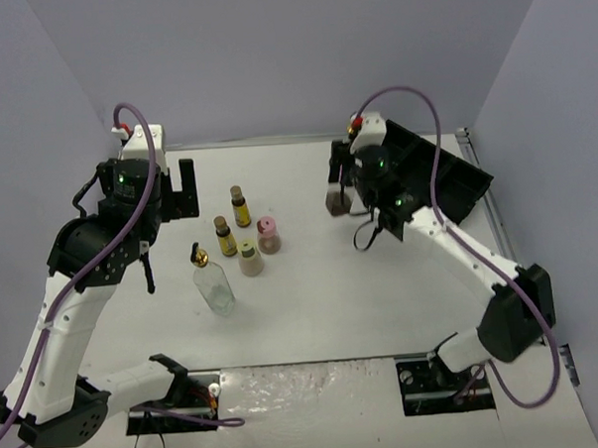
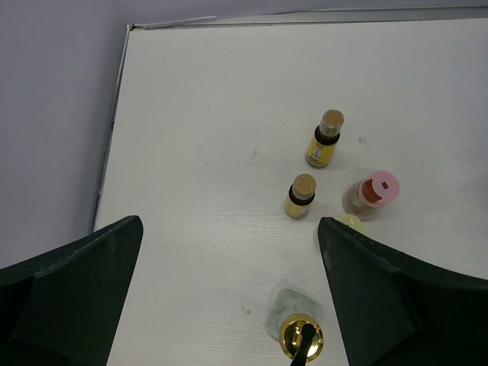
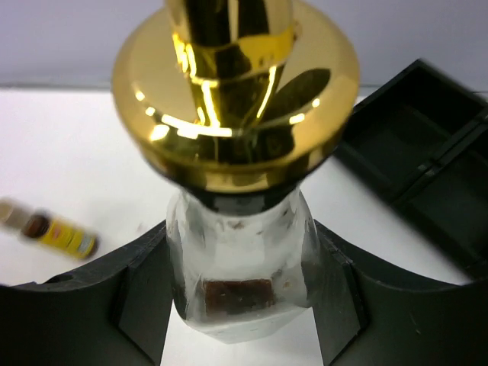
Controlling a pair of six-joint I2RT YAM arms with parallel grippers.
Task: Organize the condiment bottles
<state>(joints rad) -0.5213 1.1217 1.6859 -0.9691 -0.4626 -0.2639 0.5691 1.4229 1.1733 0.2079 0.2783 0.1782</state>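
Five condiment bottles stand left of centre: two amber brown-capped ones [image 1: 240,205] [image 1: 225,235], a pink-capped one [image 1: 268,233], a cream-capped one [image 1: 249,256] and a clear glass bottle [image 1: 212,282] with a gold-black spout. My left gripper [image 1: 169,228] hangs open and empty above and to their left. In the left wrist view the spout [image 2: 301,335] lies between the spread fingers [image 2: 404,297]. My right gripper [image 1: 342,177] is shut on the second clear glass bottle [image 3: 240,259] and holds it by the body, next to the tray.
A black compartmented tray [image 1: 446,173] sits tilted at the back right, behind my right gripper; it also shows in the right wrist view [image 3: 412,160]. Grey walls enclose the white table [image 1: 313,313]. The table's left edge [image 2: 110,137] runs beside my left gripper.
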